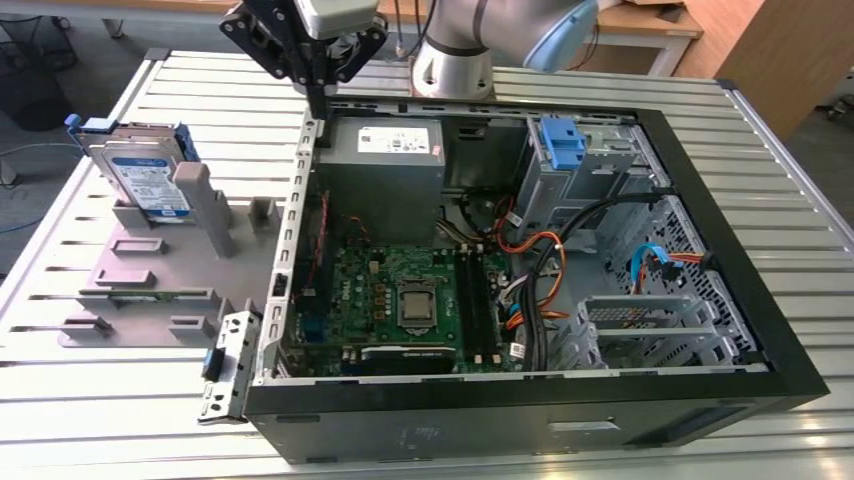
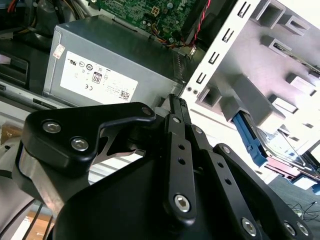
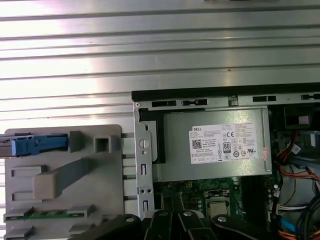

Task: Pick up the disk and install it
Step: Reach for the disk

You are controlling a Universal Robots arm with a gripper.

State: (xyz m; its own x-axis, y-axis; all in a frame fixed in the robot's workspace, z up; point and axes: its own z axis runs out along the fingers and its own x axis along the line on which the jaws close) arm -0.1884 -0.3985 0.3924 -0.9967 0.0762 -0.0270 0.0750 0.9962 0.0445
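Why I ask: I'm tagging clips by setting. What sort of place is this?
Probably a robotics lab or workshop: an open computer case lies on a slatted metal table beside a grey parts fixture holding the disk.

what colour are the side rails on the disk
Blue; the rails show best in the exterior view, on the disk standing in the grey holder.

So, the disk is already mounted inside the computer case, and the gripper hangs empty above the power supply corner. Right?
Wrong on the disk: the exterior view shows it standing upright in the grey holder outside the computer case, at that view's left. The gripper does hang empty above the power supply corner.
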